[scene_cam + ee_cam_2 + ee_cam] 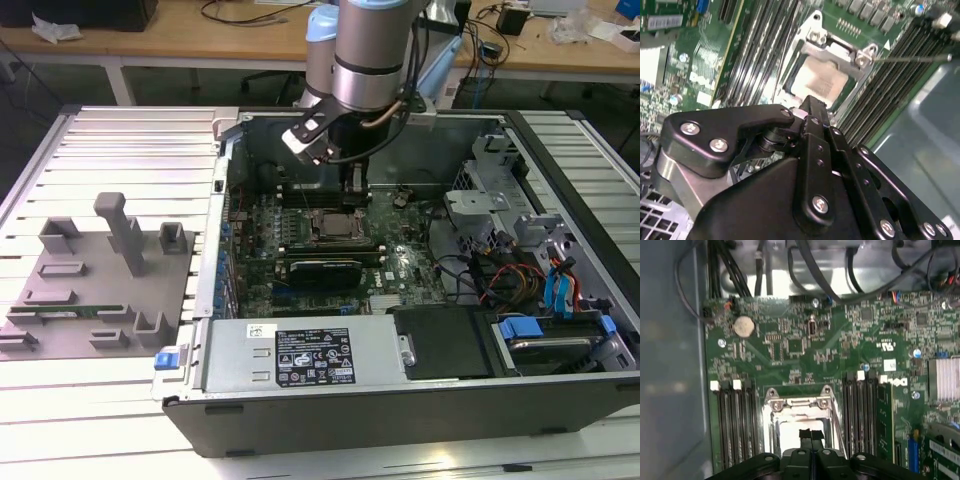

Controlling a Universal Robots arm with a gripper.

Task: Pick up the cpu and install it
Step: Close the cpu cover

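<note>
On the slatted table [120, 150], wooden benches [200, 45] behind, fingers [805, 436] pressed together above the cpu [820, 82] in its socket [862, 59].

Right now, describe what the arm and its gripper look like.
The arm is a silver-grey cylinder with pale blue joint caps and a thin cable curving by its wrist. The gripper is matt black: flat linked bars pinned with silver screws, ending in two narrow fingers.

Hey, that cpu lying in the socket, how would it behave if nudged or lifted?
The cpu is a thin flat metal-topped square, so probably rigid and light. Its smooth top looks slippery. Lying flat within the socket frame, it likely won't tip or slide.
</note>
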